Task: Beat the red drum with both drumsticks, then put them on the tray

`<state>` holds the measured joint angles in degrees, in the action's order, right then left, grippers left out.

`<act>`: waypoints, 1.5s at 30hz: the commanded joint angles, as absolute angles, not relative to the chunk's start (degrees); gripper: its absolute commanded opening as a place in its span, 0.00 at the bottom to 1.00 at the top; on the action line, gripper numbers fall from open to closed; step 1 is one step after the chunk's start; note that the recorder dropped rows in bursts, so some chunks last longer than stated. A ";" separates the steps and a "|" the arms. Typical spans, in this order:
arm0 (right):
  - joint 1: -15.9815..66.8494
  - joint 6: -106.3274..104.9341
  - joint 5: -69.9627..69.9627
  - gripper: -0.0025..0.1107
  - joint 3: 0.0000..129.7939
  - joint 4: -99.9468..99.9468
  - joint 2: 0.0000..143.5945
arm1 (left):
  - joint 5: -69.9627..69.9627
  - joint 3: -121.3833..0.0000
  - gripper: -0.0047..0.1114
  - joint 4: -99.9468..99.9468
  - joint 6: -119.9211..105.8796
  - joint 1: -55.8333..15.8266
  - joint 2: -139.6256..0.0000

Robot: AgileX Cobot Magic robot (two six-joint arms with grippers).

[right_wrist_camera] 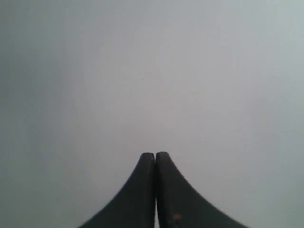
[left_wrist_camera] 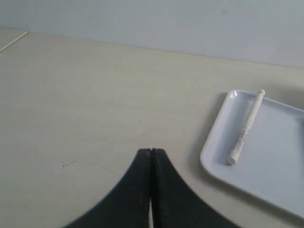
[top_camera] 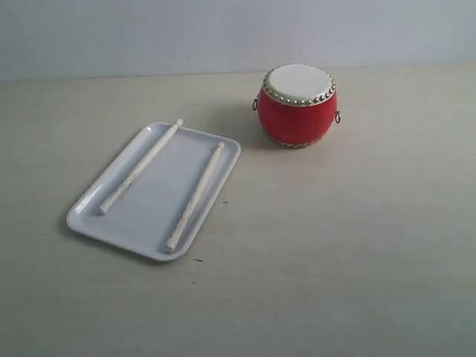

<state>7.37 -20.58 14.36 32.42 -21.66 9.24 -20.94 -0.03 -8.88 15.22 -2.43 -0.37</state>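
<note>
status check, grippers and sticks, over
Left gripper shut, empty. Right gripper shut, empty. Both drumsticks lying on the tray, red drum standing apart. Nothing in the way.

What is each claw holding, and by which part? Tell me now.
Nothing. The left claw and the right claw are both shut and empty; the drumsticks lie on the tray.

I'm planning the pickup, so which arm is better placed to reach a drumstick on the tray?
Left, probably. The left tool, shut, faces the table with the tray and one drumstick in view ahead; the right tool, also shut, faces only blank wall.
</note>
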 commanded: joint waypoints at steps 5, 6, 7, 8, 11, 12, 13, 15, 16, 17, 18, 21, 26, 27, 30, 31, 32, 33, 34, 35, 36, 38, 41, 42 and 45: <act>5.28 -5.21 14.09 0.02 21.94 -3.52 2.50 | -20.69 0.00 0.04 -8.73 15.29 -2.25 0.00; 5.25 -2.98 13.95 0.02 20.81 -1.25 1.59 | -20.69 0.00 0.04 -8.73 15.29 -2.25 0.00; 5.25 -0.39 13.97 0.02 19.43 1.37 0.78 | -20.69 0.00 0.04 -8.73 15.29 -2.25 0.00; 5.25 1.75 13.97 0.02 18.17 3.06 0.09 | -20.69 0.00 0.04 -8.73 15.29 -2.25 0.00; 5.25 4.69 13.83 0.02 15.15 4.81 0.00 | -20.69 0.00 0.04 -8.73 15.29 -2.25 0.00; 5.25 4.83 13.83 0.02 14.14 4.81 0.00 | -20.69 0.00 0.04 -8.73 15.29 -2.25 0.00; 5.25 5.25 13.74 0.02 13.40 4.69 0.00 | -20.69 0.00 0.04 -8.73 15.29 -2.25 0.00; 5.25 5.87 13.74 0.02 11.26 4.69 0.00 | -20.69 0.00 0.04 -8.73 15.29 -2.25 0.00; 5.25 5.92 13.59 0.02 10.38 4.69 0.00 | -20.69 0.00 0.04 -8.73 15.29 -2.25 0.00; 5.25 5.92 13.59 0.02 9.25 4.69 0.00 | -20.69 0.00 0.04 -8.73 15.29 -2.25 0.00; 5.25 5.92 13.59 0.02 8.14 4.69 0.00 | -20.69 0.00 0.04 -8.73 15.29 -2.25 0.00; 5.25 5.92 13.59 0.02 5.53 4.81 0.00 | -20.69 0.00 0.04 -8.73 15.29 -2.25 0.00; 5.25 5.92 13.59 0.02 2.51 4.92 0.00 | -20.69 0.00 0.04 -8.73 15.29 -2.25 0.00; 5.25 5.92 13.59 0.02 2.17 4.92 0.00 | -20.69 0.00 0.04 -8.73 15.29 -2.25 0.00; 5.25 6.18 13.84 0.02 1.38 4.39 0.00 | -20.69 0.00 0.04 -8.73 15.29 -2.25 0.00; 5.25 6.32 14.00 0.02 1.12 3.36 0.00 | -20.69 0.00 0.04 -8.73 15.29 -2.25 0.00; 5.25 6.32 14.00 0.02 1.01 2.48 0.00 | -20.69 0.00 0.04 -8.73 15.29 -2.25 0.00; 5.25 6.32 14.00 0.02 1.01 1.98 0.00 | -20.69 0.00 0.04 -8.73 15.29 -2.25 0.00; 5.25 6.32 14.00 0.02 1.01 1.85 0.00 | -20.69 0.00 0.04 -8.73 15.29 -2.25 0.00; 5.25 6.32 14.00 0.02 1.01 1.85 0.00 | -20.69 0.00 0.04 -8.73 15.29 -2.25 0.00; 5.25 6.32 14.00 0.02 1.01 1.85 0.00 | -20.69 0.00 0.04 -8.73 15.29 -2.25 0.00; 5.25 6.32 14.00 0.02 1.01 1.85 0.00 | -20.69 0.00 0.04 -8.73 15.29 -2.25 0.00; 5.25 6.32 14.00 0.02 1.01 1.85 0.00 | -20.69 0.00 0.04 -8.73 15.29 -2.25 0.00; 5.25 6.32 14.00 0.02 1.01 1.85 0.00 | -20.69 0.00 0.04 -8.73 15.29 -2.25 0.00; 5.25 6.32 14.00 0.02 1.01 1.85 0.00 | -20.69 0.00 0.04 -8.73 15.29 -2.25 0.00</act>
